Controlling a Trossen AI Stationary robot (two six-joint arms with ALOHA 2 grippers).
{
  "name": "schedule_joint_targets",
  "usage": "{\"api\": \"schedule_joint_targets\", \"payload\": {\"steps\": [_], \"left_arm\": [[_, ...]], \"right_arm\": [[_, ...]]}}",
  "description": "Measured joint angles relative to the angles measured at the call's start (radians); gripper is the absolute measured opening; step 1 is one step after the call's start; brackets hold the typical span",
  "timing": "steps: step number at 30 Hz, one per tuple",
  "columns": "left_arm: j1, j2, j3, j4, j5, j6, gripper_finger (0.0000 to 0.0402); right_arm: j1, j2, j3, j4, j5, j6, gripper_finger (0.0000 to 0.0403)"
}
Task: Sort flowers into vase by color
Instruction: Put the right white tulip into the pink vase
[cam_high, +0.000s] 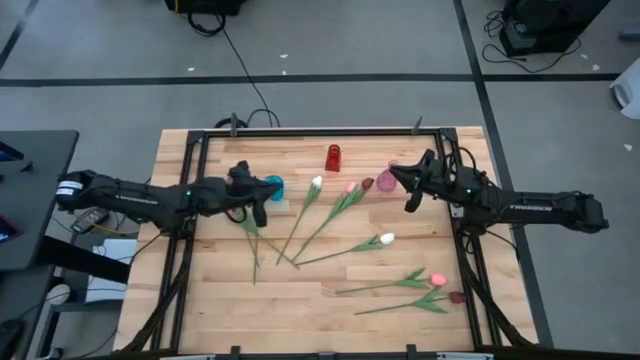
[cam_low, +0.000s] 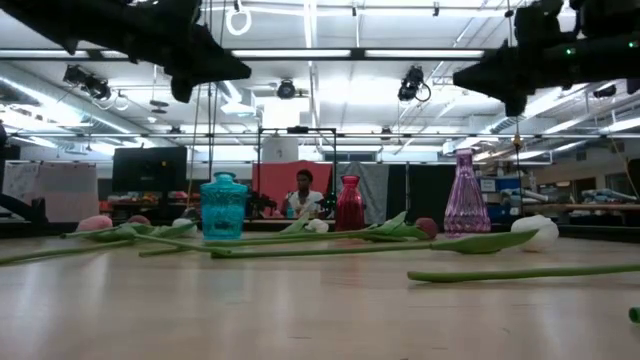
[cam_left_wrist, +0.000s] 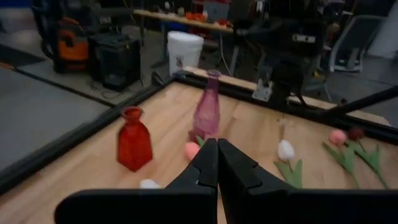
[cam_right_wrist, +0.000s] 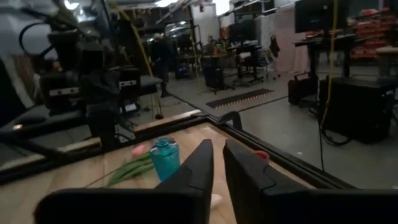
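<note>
- The flowers (cam_high: 385, 240) lie flat on the table (cam_high: 200, 310), none in a vase. A white one (cam_high: 316, 183), a pink one (cam_high: 351, 187) and a dark red one (cam_high: 367, 184) fan out near the middle; a pink one (cam_high: 437, 278) and a dark red one (cam_high: 457, 297) lie at the near right.
- They look light and limp: thin stems, soft leaves, small heads. A pinch on the bare stem, between leaves and head, is probably the safest hold; the head would likely crush or slip.
- A stem held at one end would likely droop, so holding near the middle should help it stay straight for a narrow neck.
- Some stems cross at the near left of the fan, so lifting one may drag another.
- The left gripper (cam_left_wrist: 217, 167) hangs above the table by the teal vase (cam_high: 273, 187), fingers pressed together and holding nothing.
- The right gripper (cam_right_wrist: 214, 163) hangs above the table by the purple vase (cam_high: 387, 180), its fingers a narrow gap apart with nothing between them.
- The red vase (cam_high: 332, 157) stands farthest back, between the two arms.
</note>
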Motion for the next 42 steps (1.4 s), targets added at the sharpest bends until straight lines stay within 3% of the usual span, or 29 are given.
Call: {"api": "schedule_joint_targets", "payload": {"steps": [8,15,20,26,30,35,42], "left_arm": [[-0.003,0.151,0.145,-0.114,-0.002,-0.046,0.0063],[-0.003,0.260,0.210,-0.155,-0.002,0.004,0.0106],[-0.003,0.299,0.212,-0.181,-0.002,0.021,0.0107],[-0.003,0.315,0.220,-0.290,0.088,-0.147,0.0107],[-0.015,0.365,0.292,-0.431,0.112,-0.238,0.0107],[-0.025,0.497,0.411,-0.494,0.107,-0.253,0.0107],[0.031,0.740,0.613,-0.502,0.091,-0.158,0.0107]], "right_arm": [[0.002,0.058,0.063,-0.001,-0.106,-0.062,0.0128],[0.002,0.073,0.068,0.004,-0.109,-0.074,0.0139],[-0.018,0.101,0.068,0.057,-0.107,-0.103,0.0138],[-0.051,0.132,0.068,0.135,-0.146,-0.158,0.0138],[-0.061,0.155,0.068,0.177,-0.160,-0.175,0.0138],[-0.065,0.170,0.068,0.213,-0.160,-0.200,0.0138],[-0.065,0.132,0.068,0.143,-0.159,-0.238,0.0138]]}}
